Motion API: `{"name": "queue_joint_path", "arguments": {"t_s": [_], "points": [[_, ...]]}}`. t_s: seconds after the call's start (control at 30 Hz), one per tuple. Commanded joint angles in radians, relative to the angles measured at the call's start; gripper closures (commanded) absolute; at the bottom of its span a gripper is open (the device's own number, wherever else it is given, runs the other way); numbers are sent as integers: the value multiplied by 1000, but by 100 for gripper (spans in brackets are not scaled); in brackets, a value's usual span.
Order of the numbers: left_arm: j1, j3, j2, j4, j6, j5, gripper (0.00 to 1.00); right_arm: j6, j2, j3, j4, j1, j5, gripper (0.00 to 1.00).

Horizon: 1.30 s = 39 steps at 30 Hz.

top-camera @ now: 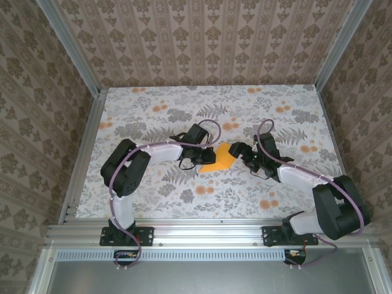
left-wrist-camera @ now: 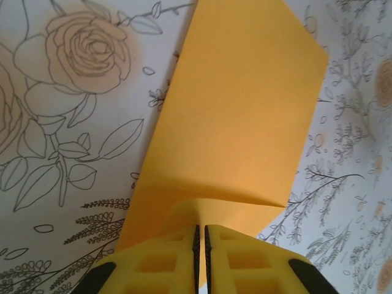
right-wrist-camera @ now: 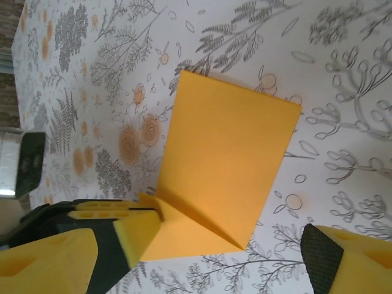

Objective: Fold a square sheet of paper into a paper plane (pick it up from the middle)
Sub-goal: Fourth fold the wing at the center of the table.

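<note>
The creased orange sheet of paper (left-wrist-camera: 233, 122) is recorded near the middle of the flowered tablecloth (top-camera: 153, 110), one edge at the closing fingers of the left gripper (left-wrist-camera: 201, 237), with the right gripper (right-wrist-camera: 202, 260) positioned just beside it, jaws wide apart.

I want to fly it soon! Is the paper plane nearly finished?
Early on. Done: the sheet of paper already shows a fold near one end. In hand: the left gripper is closing at that end, while the right gripper stands open beside it. Left: no pointed nose or wings yet, so most folds remain.
</note>
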Motion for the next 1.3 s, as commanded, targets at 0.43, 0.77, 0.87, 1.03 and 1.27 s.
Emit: {"name": "queue_joint_path", "arguments": {"t_s": [0.43,0.77,0.87,1.03,1.27], "points": [[14,42,52,-114,-11,-69,93,212,198,-14,176,58,-145,25],[39,27,64,-82,-64,4,91,276,257,8,183,73,-164,30],[46,24,68,-78,-80,27,90,301,256,9,188,79,-172,31],[51,19,70,-82,-98,47,90,323,210,9,150,93,-148,33],[53,17,70,-83,-103,55,90,308,150,57,-20,128,-69,34]]}}
